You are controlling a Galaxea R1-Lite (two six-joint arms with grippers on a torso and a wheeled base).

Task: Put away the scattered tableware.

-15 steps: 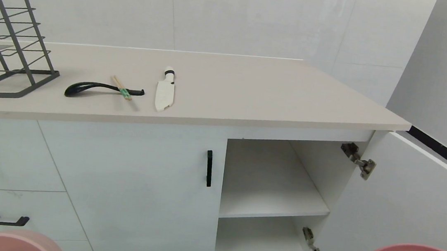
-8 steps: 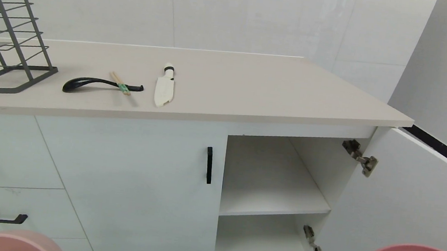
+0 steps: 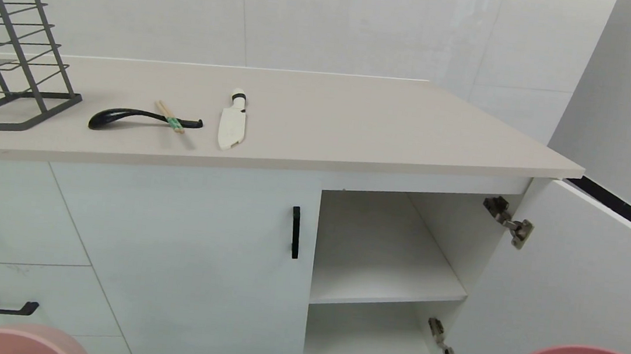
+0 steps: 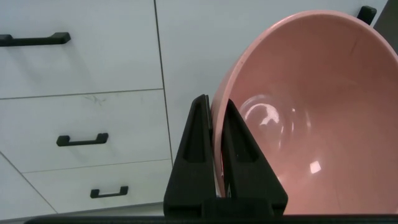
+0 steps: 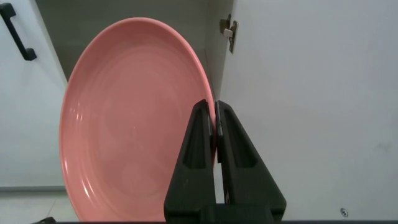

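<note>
Right wrist view has the right gripper [image 5: 215, 113] clenched on the rim of a pink plate [image 5: 130, 118], which it holds on edge in front of the open cupboard. Low on the robot's left, the left gripper [image 4: 214, 107] pinches the wall of a pink bowl [image 4: 311, 106] in the same way, one finger inside and one outside. The bowl faces the closed drawers [image 4: 81, 62], not the opening.

Past the plate, the cupboard door [image 3: 575, 274] stands swung wide to the right, with two metal hinges [image 3: 507, 222] jutting into the opening. Inside are an upper shelf [image 3: 382, 266] and a lower one.

The step in hand looks to be stowing the plate, and the opening is narrow, so one arm at a time seems wisest. The plate should probably go in edge first, kept away from the hinges and the door edge. It can then be laid flat until its underside rests on a shelf before the fingers release. A rim pinch gives little hold against twisting, so slow, level motion matters. The bowl would have to cross rightward afterwards.

Farther back on the tabletop [image 3: 368, 118] lie a black spoon [image 3: 134, 118] with chopsticks [image 3: 170, 118] across its handle, and a sheathed knife [image 3: 232, 124] just beside them. A wire rack [image 3: 7, 45] stands at the left end.
</note>
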